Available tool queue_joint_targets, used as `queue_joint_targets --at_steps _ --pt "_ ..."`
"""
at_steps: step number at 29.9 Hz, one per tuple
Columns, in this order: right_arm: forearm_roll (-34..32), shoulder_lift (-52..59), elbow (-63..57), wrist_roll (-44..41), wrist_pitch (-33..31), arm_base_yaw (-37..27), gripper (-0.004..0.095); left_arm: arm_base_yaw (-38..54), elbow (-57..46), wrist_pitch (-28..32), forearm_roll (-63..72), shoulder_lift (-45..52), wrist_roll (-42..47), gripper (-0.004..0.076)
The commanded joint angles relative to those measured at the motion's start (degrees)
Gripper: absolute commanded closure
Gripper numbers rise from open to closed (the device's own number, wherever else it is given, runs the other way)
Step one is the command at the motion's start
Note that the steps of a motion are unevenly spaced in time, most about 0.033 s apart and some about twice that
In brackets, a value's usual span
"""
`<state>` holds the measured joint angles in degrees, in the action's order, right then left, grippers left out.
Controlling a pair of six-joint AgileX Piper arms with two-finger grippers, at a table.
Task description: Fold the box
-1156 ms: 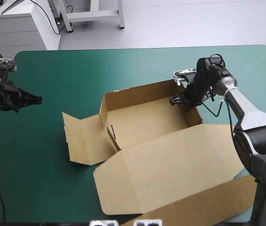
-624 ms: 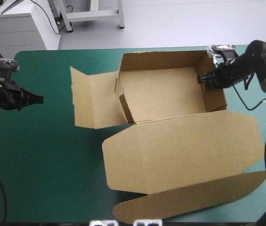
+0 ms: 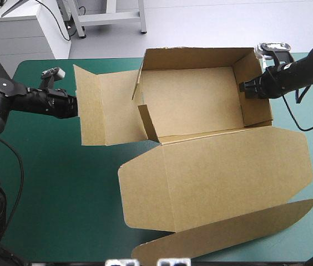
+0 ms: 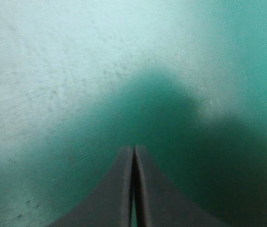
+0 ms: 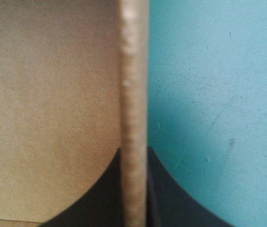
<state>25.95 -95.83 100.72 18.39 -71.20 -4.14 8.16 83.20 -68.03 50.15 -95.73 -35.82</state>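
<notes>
The brown box (image 3: pixel 190 105) stands as an open tray at the far middle of the table. Its back and right walls are raised, and a side flap (image 3: pixel 109 108) is spread out to the left. The lid (image 3: pixel 217 177) lies flat toward the near edge. My right gripper (image 3: pixel 247 89) is shut on the top edge of the right wall (image 5: pixel 133 71), one black finger on each side (image 5: pixel 133 149). My left gripper (image 3: pixel 74 106) rests at the outer edge of the left flap. Its fingers are shut (image 4: pixel 134 147) over the teal-green cover, with no board between them.
The lid's curved tuck flap (image 3: pixel 223 238) reaches the table's near edge. Bare teal-green cover (image 3: pixel 51 183) lies to the left front of the box. A narrow strip of cover remains between the box's right wall and the table's right edge.
The box has been pulled toward the far right by the right gripper and turned square to the table. The left arm has swung in from the left edge to the flap's outer edge.
</notes>
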Motion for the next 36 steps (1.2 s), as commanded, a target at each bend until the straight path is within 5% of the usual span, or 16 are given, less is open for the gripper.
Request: queue_joint_targets --at_steps 1,25,36 --pt "3.31 3.12 1.55 -0.10 -0.06 -0.35 0.0928 -2.43 1.39 -0.76 7.01 1.87 -2.24 0.0733" --pt "0.50 2.41 1.03 -5.08 4.00 -0.01 0.0925 -6.66 1.39 -5.71 24.81 7.06 -8.69 0.0733" --pt "-8.93 2.41 1.03 -13.08 12.21 10.94 0.0920 -9.16 1.39 -5.71 28.42 7.71 -8.81 0.0689"
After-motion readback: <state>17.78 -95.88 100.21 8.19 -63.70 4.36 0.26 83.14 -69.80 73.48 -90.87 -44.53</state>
